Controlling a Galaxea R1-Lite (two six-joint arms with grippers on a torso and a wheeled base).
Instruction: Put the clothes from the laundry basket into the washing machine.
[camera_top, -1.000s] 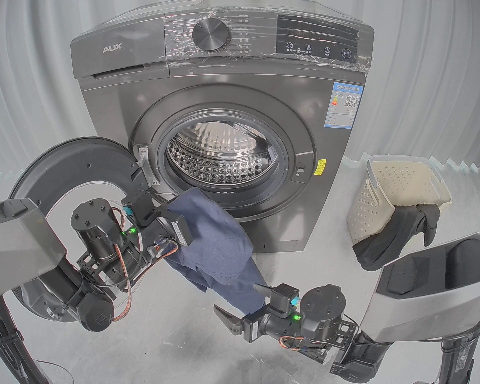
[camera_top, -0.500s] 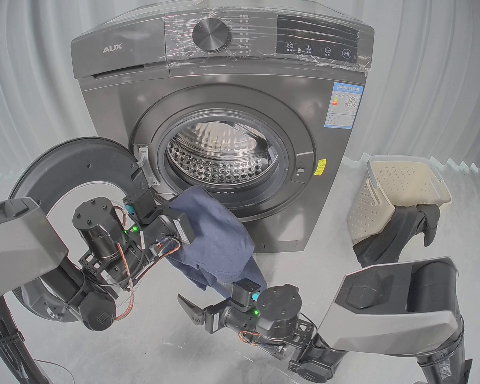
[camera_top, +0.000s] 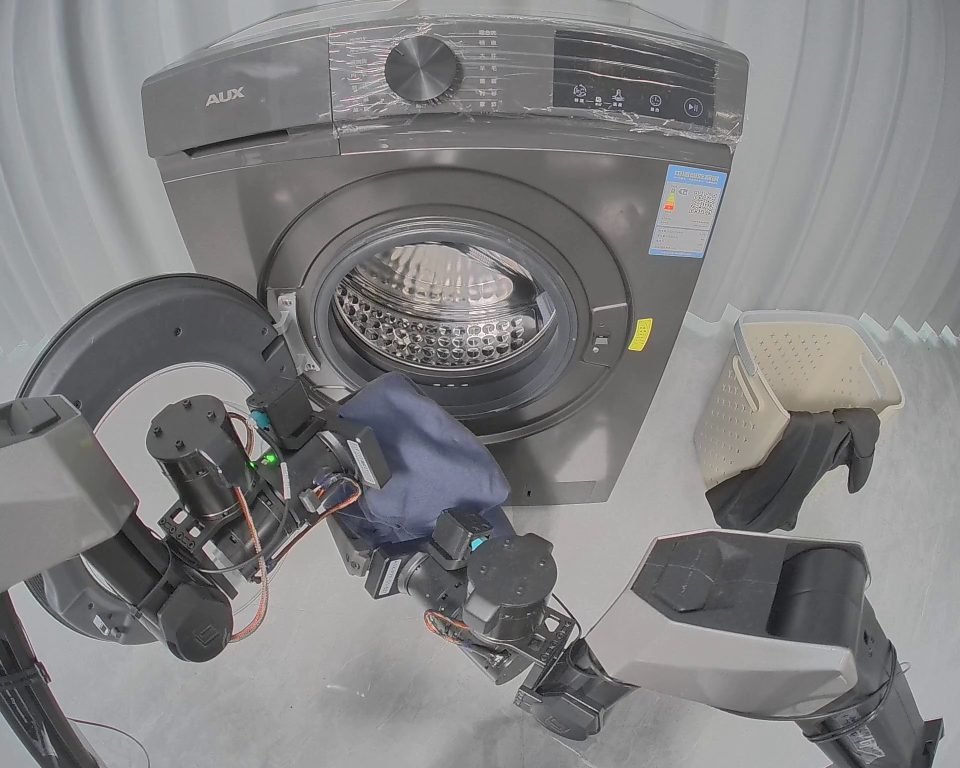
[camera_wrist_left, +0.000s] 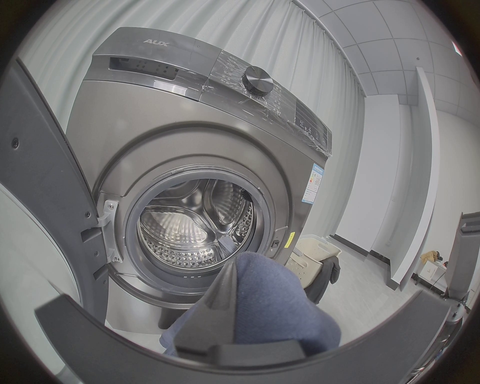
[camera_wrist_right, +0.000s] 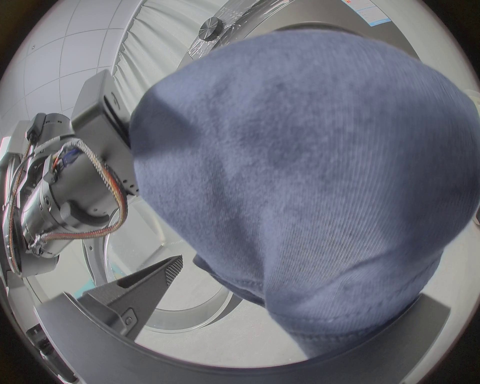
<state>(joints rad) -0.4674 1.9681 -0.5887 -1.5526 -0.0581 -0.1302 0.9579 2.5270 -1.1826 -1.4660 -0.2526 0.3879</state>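
Note:
A blue garment (camera_top: 430, 460) hangs from my left gripper (camera_top: 385, 455) just below the open mouth of the washing machine drum (camera_top: 440, 300). The gripper is shut on the cloth, which drapes over its fingers (camera_wrist_left: 220, 300). My right gripper (camera_top: 360, 560) sits under the garment's lower end, open, one finger (camera_wrist_right: 145, 290) bare and the other covered by the blue garment (camera_wrist_right: 310, 175). The cream laundry basket (camera_top: 800, 370) stands to the machine's right, a dark garment (camera_top: 790, 470) hanging over its front rim.
The washing machine door (camera_top: 150, 350) is swung open to the left, right behind my left arm. Bare grey floor (camera_top: 620, 500) lies between the machine and the basket. Pale curtains hang behind.
My right arm has swept left from the open floor until it sits beneath the blue garment. The left arm has barely moved.

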